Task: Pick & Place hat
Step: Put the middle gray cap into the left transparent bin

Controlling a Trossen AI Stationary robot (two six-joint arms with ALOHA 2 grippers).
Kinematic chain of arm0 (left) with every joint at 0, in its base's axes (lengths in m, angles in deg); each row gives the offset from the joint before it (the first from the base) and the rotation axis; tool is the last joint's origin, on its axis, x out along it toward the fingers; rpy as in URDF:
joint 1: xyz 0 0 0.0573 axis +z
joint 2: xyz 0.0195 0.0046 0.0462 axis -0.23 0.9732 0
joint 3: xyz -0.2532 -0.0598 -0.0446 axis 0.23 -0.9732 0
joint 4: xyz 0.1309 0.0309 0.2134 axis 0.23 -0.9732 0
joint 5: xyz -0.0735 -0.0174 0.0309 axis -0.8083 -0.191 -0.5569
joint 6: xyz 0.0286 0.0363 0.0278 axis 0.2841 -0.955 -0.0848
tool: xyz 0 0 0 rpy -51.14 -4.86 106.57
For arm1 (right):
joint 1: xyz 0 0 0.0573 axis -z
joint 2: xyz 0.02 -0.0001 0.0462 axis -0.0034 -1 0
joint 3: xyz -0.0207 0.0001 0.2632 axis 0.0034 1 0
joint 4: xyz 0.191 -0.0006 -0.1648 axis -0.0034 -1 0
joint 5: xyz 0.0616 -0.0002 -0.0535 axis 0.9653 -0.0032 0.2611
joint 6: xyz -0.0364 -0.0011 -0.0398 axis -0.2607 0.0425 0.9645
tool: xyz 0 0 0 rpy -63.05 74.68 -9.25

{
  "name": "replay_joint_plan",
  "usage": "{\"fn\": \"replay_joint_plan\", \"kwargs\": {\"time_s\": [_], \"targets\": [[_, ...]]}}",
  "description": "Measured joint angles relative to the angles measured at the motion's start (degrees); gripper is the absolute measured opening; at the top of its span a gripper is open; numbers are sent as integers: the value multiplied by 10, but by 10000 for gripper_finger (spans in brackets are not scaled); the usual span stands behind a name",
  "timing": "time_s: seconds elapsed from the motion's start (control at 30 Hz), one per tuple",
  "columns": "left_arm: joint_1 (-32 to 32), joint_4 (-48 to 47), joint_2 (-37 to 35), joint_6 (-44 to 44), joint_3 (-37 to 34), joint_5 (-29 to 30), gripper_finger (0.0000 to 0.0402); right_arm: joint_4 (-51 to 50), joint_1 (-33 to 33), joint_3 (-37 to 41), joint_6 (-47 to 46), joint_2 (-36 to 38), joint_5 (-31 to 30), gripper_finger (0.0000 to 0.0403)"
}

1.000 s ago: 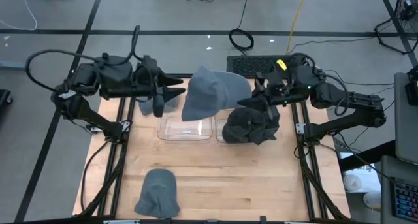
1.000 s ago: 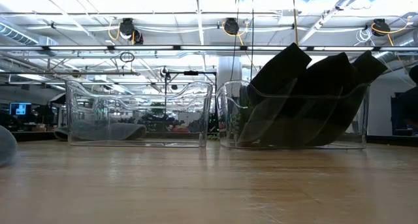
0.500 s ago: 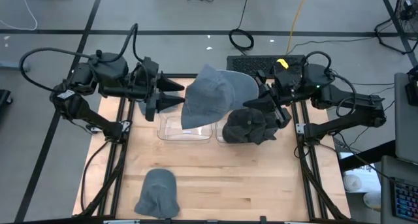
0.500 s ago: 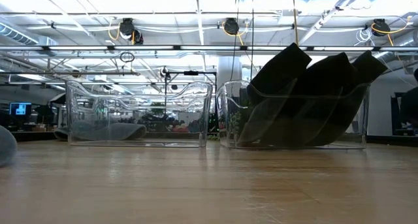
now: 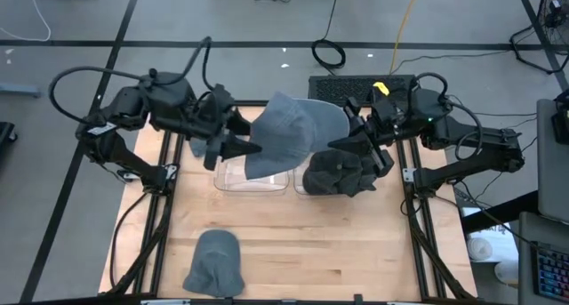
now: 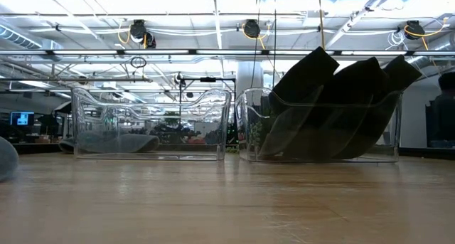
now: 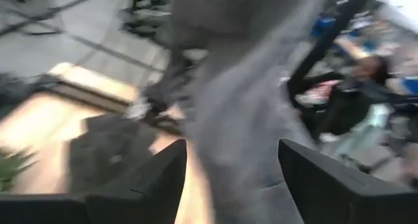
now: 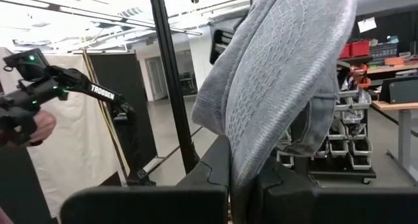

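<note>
From above, the grey hat [image 5: 289,132] hangs in the air over the far edge of the empty clear bin [image 5: 255,174], at twelve o'clock from table centre. The right gripper [image 5: 349,127] is clenched on its three o'clock edge. The left gripper [image 5: 252,136] sits at the hat's nine o'clock side, fingers parted. A second clear bin [image 5: 342,173] holds dark hats [image 5: 340,169]; another grey hat [image 5: 214,263] lies at seven o'clock on the wooden table [image 5: 320,243].

The low view shows neither gripper nor the lifted hat, but both bins [image 6: 151,123] with the dark hats [image 6: 334,105] sticking above the rim, part of a grey hat at the left edge and another hat behind the left bin.

The left wrist view, blurred, shows grey fabric [image 7: 241,106] between spread fingers [image 7: 157,178].

The right wrist view shows the hat [image 8: 287,74] pinched in its own fingers [image 8: 212,178].
</note>
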Motion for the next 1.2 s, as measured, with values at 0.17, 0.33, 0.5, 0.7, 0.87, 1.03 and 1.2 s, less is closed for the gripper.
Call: {"fn": "replay_joint_plan", "kwargs": {"time_s": [0.17, 0.33, 0.5, 0.7, 0.87, 1.03, 1.2], "targets": [[0, 31, 1, 12, 0, -40, 241, -3, 0, 0, 2, 0, 0, 0], [0, 29, 4, 24, 0, -45, 216, -3, 0, 0, 2, 0, -3, 0], [0, 29, 3, 33, 0, -63, 153, -3, 0, 0, 3, 0, -24, 0], [0, 29, 3, 35, 0, -88, 34, -4, 0, 0, 8, 0, -33, 0], [0, 29, 3, 22, 0, -80, 15, -4, 0, 0, 11, 0, -33, 0], [0, 28, 3, -6, 0, -57, 8, -4, 0, 0, 11, 0, -33, 2], [10, 26, -4, -9, 0, -41, 8, -26, 3, 0, -17, 1, -33, 36]]}}
